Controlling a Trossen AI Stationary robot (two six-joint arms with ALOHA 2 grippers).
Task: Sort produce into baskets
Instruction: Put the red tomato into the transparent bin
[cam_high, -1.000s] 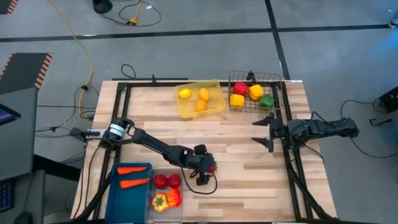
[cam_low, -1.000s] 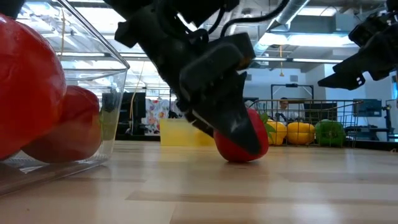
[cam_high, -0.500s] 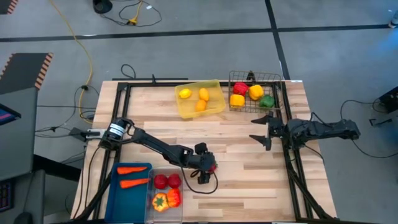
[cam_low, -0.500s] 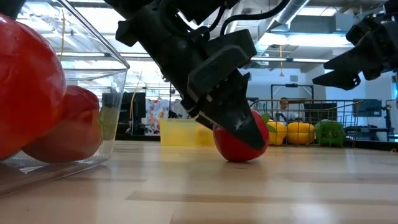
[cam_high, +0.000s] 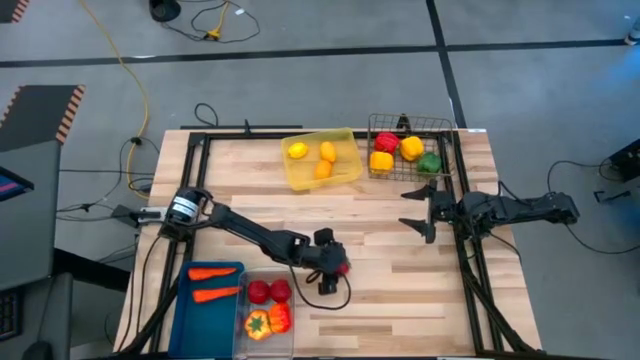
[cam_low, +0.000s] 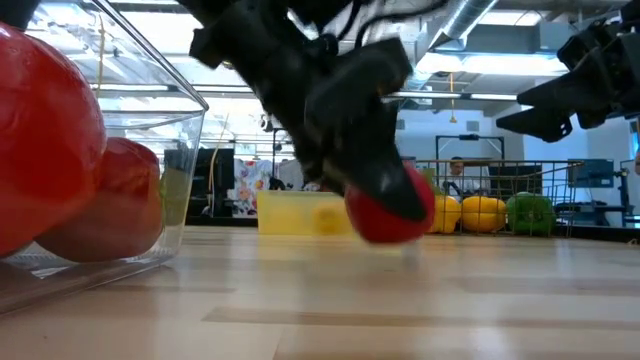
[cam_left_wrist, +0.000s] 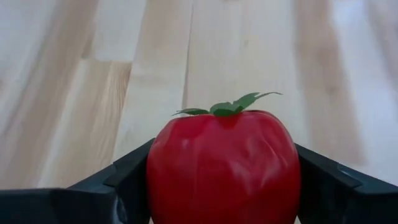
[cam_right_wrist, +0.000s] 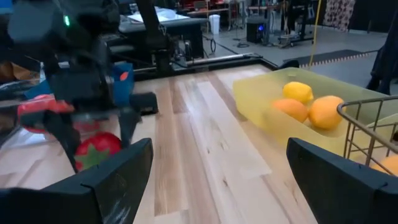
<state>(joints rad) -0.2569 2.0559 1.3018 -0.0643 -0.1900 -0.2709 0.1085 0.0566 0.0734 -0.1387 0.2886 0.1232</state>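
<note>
My left gripper (cam_high: 333, 272) is shut on a red toy tomato (cam_left_wrist: 224, 162) with a green leaf top, near the table's near middle; it also shows in the low view (cam_low: 390, 212). My right gripper (cam_high: 418, 209) is open and empty at the right, in front of the black wire basket (cam_high: 410, 150) holding red, yellow, orange and green peppers. The yellow tray (cam_high: 322, 160) holds a lemon and oranges. The blue bin (cam_high: 205, 300) holds carrots. The clear bin (cam_high: 266, 310) holds tomatoes and peppers. My left gripper pinches the tomato's two sides (cam_left_wrist: 155, 165) between its two fingers, leaf top facing away from the wrist. In the low view the fingers (cam_low: 360, 140) slant down onto it from above, and the tomato (cam_low: 390, 230) sits just above the tabletop.
Bare wooden tabletop (cam_high: 380, 250) lies between the two arms. The clear bin's wall (cam_low: 150, 170) stands close on the near left in the low view. A black frame rail (cam_high: 470, 280) runs along the right side.
My left gripper has risen a little with the tomato, which has come off the tabletop. My right gripper has drifted slightly toward the table's left and far side, staying open.
</note>
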